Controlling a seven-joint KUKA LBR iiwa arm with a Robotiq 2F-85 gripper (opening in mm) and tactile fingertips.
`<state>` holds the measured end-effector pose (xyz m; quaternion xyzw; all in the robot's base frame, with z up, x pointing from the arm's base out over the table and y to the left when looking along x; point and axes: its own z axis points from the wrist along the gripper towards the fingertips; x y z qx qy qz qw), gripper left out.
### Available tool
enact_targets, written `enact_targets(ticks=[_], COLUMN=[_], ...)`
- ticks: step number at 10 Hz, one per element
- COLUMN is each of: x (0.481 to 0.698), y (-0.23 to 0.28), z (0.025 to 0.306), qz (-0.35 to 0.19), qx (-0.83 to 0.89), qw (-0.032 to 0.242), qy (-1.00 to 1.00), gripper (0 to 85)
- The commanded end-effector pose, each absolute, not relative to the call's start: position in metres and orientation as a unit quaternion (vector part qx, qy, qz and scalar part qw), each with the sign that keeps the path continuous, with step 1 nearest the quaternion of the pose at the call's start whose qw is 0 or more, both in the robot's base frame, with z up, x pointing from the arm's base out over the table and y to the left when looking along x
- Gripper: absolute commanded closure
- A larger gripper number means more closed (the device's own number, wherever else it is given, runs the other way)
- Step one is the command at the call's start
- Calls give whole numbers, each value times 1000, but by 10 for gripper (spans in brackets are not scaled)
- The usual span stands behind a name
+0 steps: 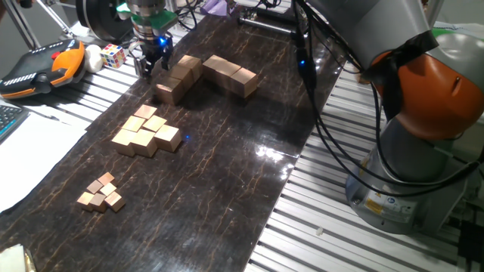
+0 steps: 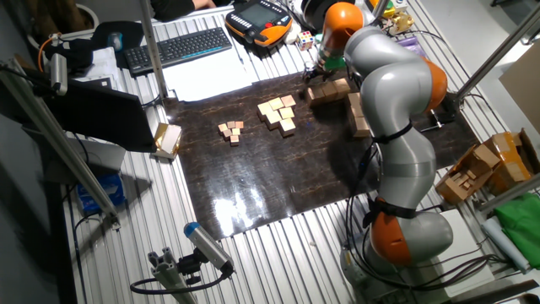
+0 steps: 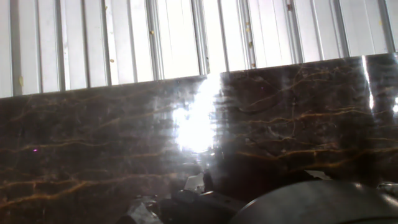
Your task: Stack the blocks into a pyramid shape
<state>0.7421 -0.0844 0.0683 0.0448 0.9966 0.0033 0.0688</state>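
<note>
so far the pyramid is not built yet, as far as i can tell. the big blocks [image 1: 204, 75] sit at the far end of the dark mat [image 1: 227, 196] on the table [image 1: 340, 242], in two bunches close to each other. the left bunch [image 1: 178, 79] looks like it has no block on top of others, so no start is made. the right bunch [image 1: 231, 75] lies in a low row. all of the stacking looks left to do.

the gripper [image 1: 153, 62] hangs just left of the left bunch, close to the mat. it is small and dark in one fixed view, and i cannot tell if the jaws are spread or pressed together. i see no block in them.

nearer on the mat sit medium cubes [image 1: 147, 132] and tiny cubes [image 1: 102, 193]. they are not for this job.

in the other fixed view the arm [image 2: 396, 110] covers part of the big blocks, so i cannot count them. the hand view shows only shiny mat, a bright glare and table slats. dark bits at its bottom edge are too blurry to name.
</note>
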Motion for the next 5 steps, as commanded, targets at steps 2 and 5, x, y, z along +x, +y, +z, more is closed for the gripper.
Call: enact_targets(ticks=[2,5], x=[741,740], y=[-83,-81], z=[67,66], qz=[3,2], qx=[46,46], qw=[65,61], qy=[997,997], gripper=[80,80])
